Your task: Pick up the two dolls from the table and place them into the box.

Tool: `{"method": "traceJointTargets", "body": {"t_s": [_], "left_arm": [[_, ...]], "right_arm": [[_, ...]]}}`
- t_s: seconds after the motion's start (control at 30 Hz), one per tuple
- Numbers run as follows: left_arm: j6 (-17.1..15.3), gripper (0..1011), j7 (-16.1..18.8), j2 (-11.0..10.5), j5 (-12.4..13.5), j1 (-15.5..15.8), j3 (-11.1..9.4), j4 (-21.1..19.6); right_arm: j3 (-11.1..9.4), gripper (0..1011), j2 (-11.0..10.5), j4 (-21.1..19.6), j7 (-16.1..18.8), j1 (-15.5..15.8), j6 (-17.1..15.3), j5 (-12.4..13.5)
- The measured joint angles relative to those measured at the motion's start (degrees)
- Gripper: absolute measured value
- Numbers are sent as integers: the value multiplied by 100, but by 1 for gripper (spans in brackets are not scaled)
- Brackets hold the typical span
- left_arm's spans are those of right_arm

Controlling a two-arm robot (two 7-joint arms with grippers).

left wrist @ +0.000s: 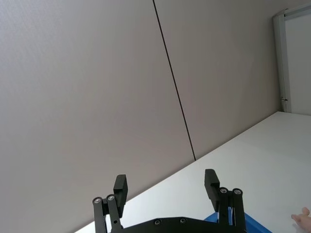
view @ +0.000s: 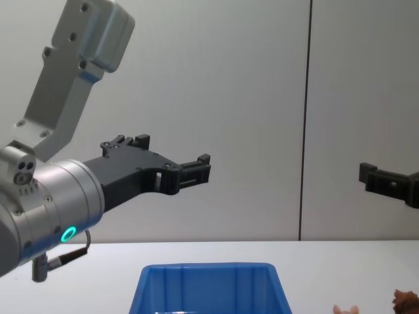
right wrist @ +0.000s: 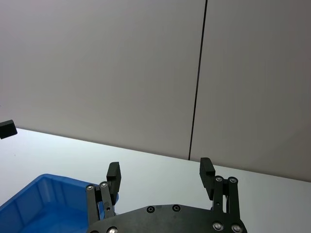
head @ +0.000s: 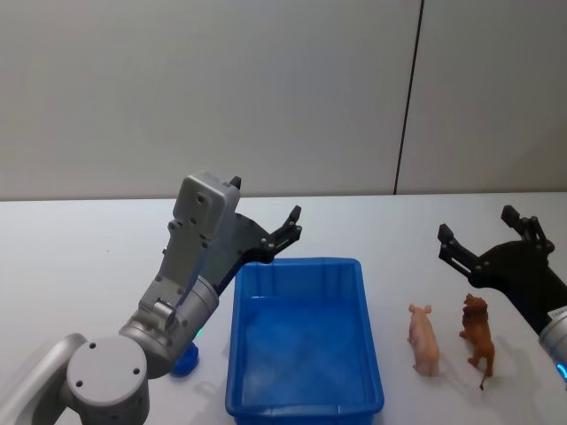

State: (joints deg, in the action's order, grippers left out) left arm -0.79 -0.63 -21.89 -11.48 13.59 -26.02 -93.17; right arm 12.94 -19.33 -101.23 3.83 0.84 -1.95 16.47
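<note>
The blue box [head: 299, 264] stands on the white table [head: 89, 248] at front centre, and nothing shows inside it. Just right of it stand the two dolls: a pale pink one [head: 423, 338] and a reddish-brown one [head: 477, 330], side by side. My left gripper [head: 266, 198] hovers open above the box's far left corner, holding nothing. My right gripper [head: 476, 223] is open and raised behind the dolls, well above them. In the chest view the left gripper [view: 173, 150] hangs well above the box [view: 206, 271]. The wrist views show both sets of fingers spread: left gripper [left wrist: 165, 177], right gripper [right wrist: 159, 166].
A small blue round object [head: 184, 360] lies beside the box's left wall, partly hidden under my left arm. A plain wall with a dark vertical seam [head: 407, 97] closes off the table's far edge. Bare tabletop stretches away at the far left.
</note>
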Motion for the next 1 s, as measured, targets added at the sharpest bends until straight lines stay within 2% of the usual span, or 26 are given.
{"method": "traceJointTargets", "body": {"t_s": [1.0], "left_arm": [[0, 1004, 0, 0, 0, 0, 0, 0]], "right_arm": [[0, 1001, 0, 0, 0, 0, 0, 0]]}}
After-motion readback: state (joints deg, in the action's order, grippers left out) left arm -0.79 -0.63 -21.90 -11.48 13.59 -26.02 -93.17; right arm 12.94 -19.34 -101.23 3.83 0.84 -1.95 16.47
